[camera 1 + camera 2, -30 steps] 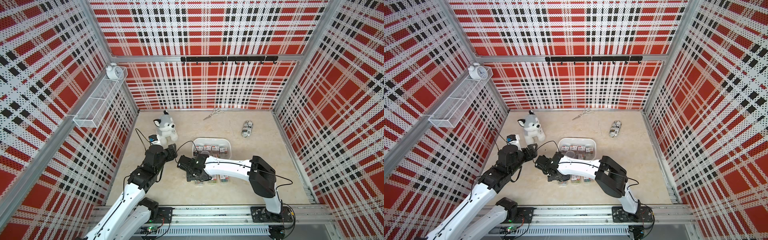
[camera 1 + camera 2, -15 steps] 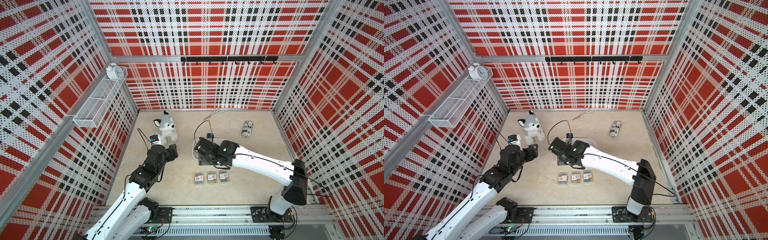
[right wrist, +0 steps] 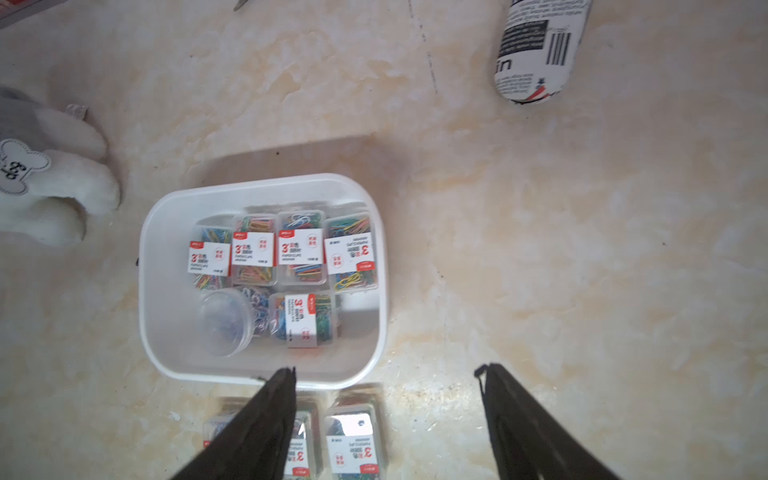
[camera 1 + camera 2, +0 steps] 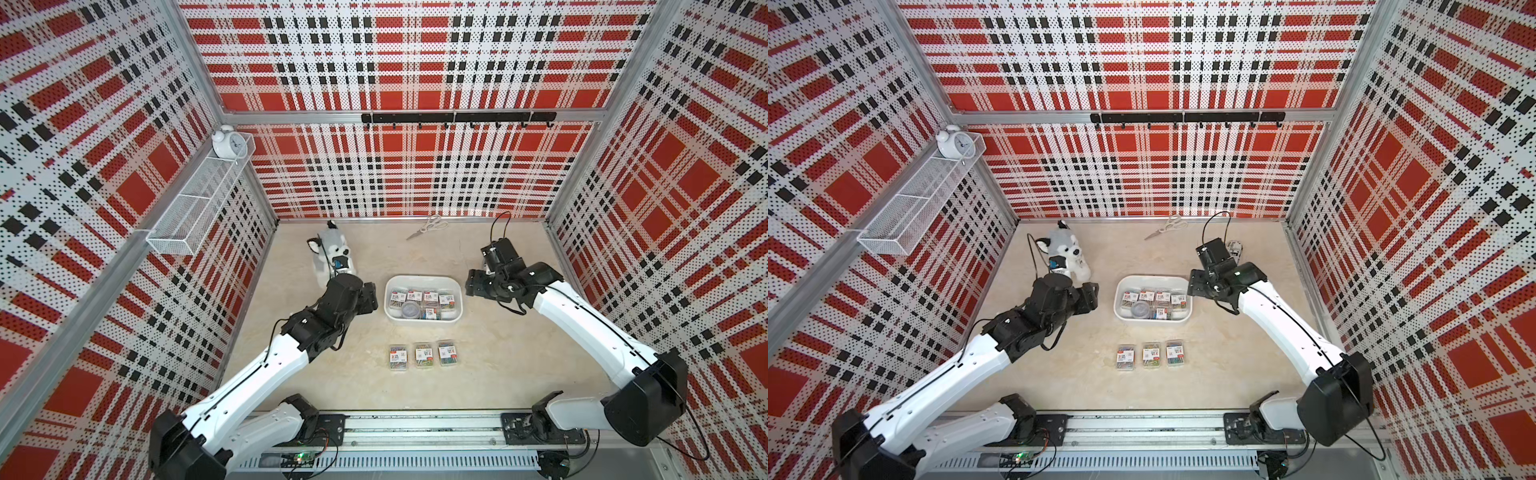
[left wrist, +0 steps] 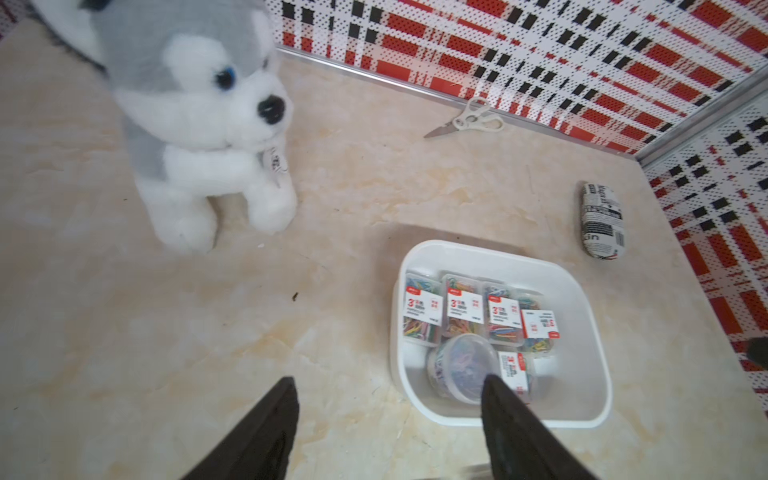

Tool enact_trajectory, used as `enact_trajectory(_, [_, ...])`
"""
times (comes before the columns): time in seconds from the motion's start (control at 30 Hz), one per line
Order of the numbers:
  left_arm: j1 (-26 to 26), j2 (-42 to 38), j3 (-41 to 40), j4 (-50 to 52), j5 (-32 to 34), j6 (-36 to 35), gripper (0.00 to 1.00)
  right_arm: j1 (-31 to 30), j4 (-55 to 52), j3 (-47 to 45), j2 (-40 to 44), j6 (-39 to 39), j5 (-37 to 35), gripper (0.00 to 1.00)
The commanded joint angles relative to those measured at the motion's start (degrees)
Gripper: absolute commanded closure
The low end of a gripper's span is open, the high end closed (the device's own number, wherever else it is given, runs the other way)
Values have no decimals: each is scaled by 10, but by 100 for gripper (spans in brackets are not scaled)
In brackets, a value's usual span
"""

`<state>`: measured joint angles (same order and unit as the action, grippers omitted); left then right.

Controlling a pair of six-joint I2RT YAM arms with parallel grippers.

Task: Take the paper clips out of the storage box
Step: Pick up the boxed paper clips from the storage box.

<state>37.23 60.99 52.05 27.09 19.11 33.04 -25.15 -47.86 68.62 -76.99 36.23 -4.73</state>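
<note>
Left hand and right hand stood open, empty. Paper clips lay in the storage box at centre of a top view; we judged them light, rigid, slippery, best pinched across narrow sides.

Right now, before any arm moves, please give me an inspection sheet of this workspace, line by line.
Surface: beige marbled tabletop; one small dark speck.
Job's things: storage box holds five paper clip cases and a round tub; three cases lie in a row on the table in front of it.
Clutter: plush dog, scissors, printed cylinder.
Pincers: left pincer open, empty, beside the box; right pincer open, empty, beside its opposite end.
Cables: black cable loops above both wrists.
Surroundings: plaid perforated walls; wire basket with alarm clock; hook rail.
</note>
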Motion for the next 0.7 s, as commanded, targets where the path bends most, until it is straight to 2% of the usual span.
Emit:
enact_trajectory(0.0, [27, 61, 70, 42, 21, -1, 30, 32, 45, -29, 27, -41, 59, 25])
enact_trajectory(0.13, [57, 174, 208, 134, 29, -7, 30, 66, 65, -61, 37, -68, 86, 25])
enact_trajectory(0.33, [67, 305, 376, 241, 34, -4, 32, 95, 67, -78, 43, -81, 98, 25])
enact_trajectory(0.47, [67, 352, 424, 255, 17, -12, 35, 111, 63, -84, 46, -86, 103, 25])
enact_trajectory(0.67, [76, 385, 417, 258, 19, -1, 35, 119, 69, -98, 49, -87, 114, 25])
